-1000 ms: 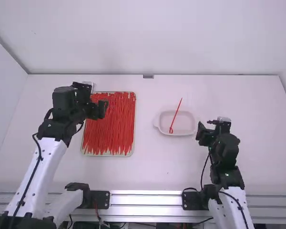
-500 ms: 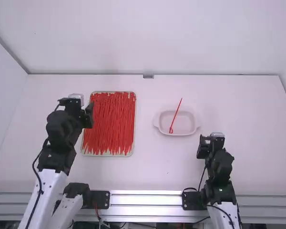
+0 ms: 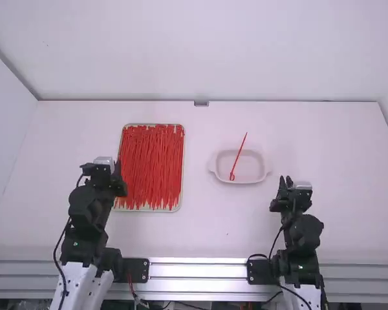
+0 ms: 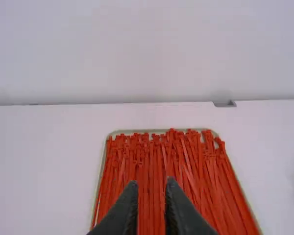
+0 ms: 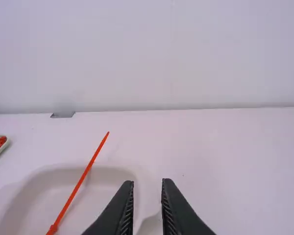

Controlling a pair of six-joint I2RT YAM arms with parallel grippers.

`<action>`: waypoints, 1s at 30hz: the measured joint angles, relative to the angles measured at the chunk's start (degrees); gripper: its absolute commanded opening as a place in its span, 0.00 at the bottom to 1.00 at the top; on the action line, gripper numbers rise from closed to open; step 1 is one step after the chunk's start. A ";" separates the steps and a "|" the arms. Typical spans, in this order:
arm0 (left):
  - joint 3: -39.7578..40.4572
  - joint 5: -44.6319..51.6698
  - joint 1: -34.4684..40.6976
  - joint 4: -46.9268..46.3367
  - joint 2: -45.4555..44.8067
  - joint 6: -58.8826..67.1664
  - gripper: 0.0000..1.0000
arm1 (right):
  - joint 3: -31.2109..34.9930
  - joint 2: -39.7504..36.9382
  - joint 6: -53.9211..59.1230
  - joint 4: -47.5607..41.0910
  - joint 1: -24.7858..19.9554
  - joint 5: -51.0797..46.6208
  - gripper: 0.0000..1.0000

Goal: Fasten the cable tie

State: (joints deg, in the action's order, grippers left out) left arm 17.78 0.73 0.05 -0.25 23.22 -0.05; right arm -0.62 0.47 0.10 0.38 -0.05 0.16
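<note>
A tray (image 3: 146,208) packed with red cable ties (image 3: 150,166) lies left of the middle. A white dish (image 3: 263,169) to its right holds one red cable tie (image 3: 238,156), its small loop down in the dish and its tail sticking out over the far rim. My left gripper (image 3: 114,185) is raised by the tray's near left corner, jaws nearly together and empty (image 4: 150,188), with the cable ties (image 4: 171,156) ahead of it. My right gripper (image 3: 284,188) rests just near-right of the dish, also narrow and empty (image 5: 145,188), facing the cable tie (image 5: 81,180).
A small grey bracket (image 3: 201,103) sits at the table's far edge against the back wall. White walls close in the left and far sides. Bare tabletop lies between the tray and the dish and to the right of the dish.
Both arms have drawn back toward their bases. The left gripper came down from over the tray's far left to its near left corner. The right gripper slid nearer the front edge.
</note>
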 measured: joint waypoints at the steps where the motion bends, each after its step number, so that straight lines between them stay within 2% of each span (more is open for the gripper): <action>1: -0.63 -0.02 0.00 0.00 -0.66 -0.02 0.09 | 0.00 -0.02 0.02 0.02 0.00 -0.04 0.12; 7: -6.99 -0.42 0.00 -0.04 -6.97 0.00 0.00 | 0.00 -0.02 0.04 0.00 -0.02 -0.07 0.05; 12: -11.26 -0.44 0.00 -0.02 -11.41 0.02 0.00 | 0.00 0.00 -0.04 0.00 0.00 0.09 0.00; 20: -16.61 -0.57 0.00 -0.04 -16.61 0.00 0.00 | 0.00 0.00 0.04 0.02 0.00 0.07 0.00; 30: -17.09 -0.59 0.00 0.26 -22.27 0.00 0.00 | 0.00 0.00 0.15 0.00 0.00 0.00 0.00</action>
